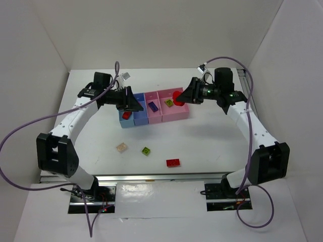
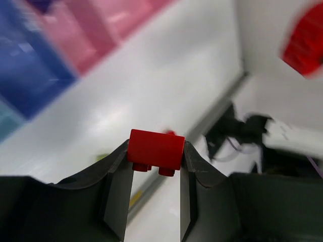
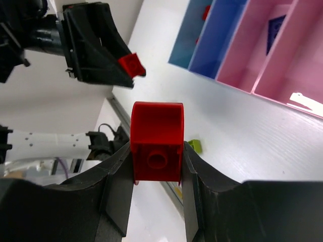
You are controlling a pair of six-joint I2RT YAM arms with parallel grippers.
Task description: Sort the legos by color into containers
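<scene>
Cream plastic brick [image 1: 121, 147] and green brick [image 1: 146, 150] lie near the blue-and-pink bins [image 1: 171, 117], blurry up close. Left hand [image 2: 156, 154] pinches a red block [image 2: 155, 147], right hand [image 3: 157, 151] a second red block [image 3: 157, 126].

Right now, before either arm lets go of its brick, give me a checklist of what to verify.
1. Grip of left fingers on left red brick: ok.
2. Grip of right fingers on right red brick: ok.
3. Is left red brick over the light blue bin: not ok, seen from above.
4. Is right red brick over a fitting bin: not ok; the wide pink bin beneath holds a green brick.
5. Both sets of fingers apart: ok.
6. Is the table cleared: not ok; cream brick, stray green brick and stray red brick lie there.
</scene>
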